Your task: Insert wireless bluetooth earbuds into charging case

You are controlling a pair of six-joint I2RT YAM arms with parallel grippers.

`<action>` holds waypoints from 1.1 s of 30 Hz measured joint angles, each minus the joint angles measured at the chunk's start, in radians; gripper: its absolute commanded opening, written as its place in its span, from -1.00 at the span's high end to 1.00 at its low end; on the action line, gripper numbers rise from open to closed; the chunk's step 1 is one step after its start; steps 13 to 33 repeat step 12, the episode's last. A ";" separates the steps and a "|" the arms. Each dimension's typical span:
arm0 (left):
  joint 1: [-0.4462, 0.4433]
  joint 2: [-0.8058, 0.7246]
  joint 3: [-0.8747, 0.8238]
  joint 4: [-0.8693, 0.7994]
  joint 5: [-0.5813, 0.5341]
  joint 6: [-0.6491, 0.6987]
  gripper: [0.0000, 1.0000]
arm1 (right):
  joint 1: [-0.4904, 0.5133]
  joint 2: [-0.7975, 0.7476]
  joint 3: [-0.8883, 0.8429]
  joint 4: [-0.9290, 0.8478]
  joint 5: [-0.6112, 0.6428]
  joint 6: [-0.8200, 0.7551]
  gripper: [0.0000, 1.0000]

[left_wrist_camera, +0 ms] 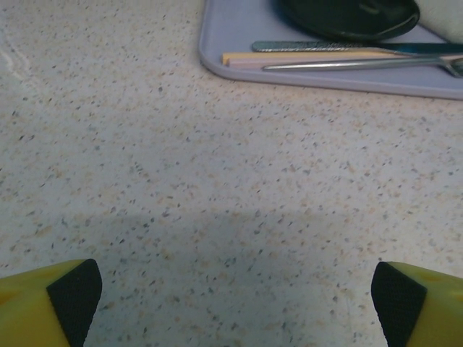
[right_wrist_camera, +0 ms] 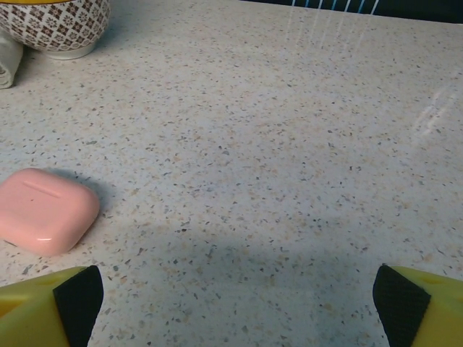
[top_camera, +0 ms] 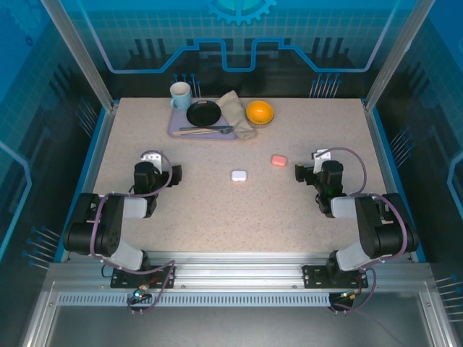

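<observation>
A closed white charging case (top_camera: 239, 175) lies mid-table, and a closed pink case (top_camera: 279, 160) lies just right of it. The pink case (right_wrist_camera: 45, 210) rests flat ahead and left of my right gripper (right_wrist_camera: 239, 296), a short way beyond its left fingertip. My right gripper (top_camera: 318, 168) is open with bare tabletop between its fingers. My left gripper (top_camera: 158, 168) sits left of the white case; it (left_wrist_camera: 235, 296) is open over bare tabletop too. The earbuds are out of view.
At the back stands a lavender tray (top_camera: 173, 129) with a black plate (top_camera: 203, 113), cutlery (left_wrist_camera: 347, 56) and a mug (top_camera: 180, 95). A folded cloth (top_camera: 235, 108) and an orange bowl (top_camera: 260, 112) sit beside it. The tray's near edge (left_wrist_camera: 289, 76) lies ahead of my left gripper.
</observation>
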 measured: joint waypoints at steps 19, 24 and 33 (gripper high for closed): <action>0.000 0.000 0.001 0.009 0.010 0.000 -0.98 | -0.008 0.000 0.018 -0.002 -0.085 -0.011 -1.00; 0.000 0.000 0.001 0.009 0.010 0.000 -0.98 | -0.008 0.000 0.018 -0.002 -0.085 -0.011 -1.00; 0.000 0.000 0.001 0.009 0.010 0.000 -0.98 | -0.008 0.000 0.018 -0.002 -0.085 -0.011 -1.00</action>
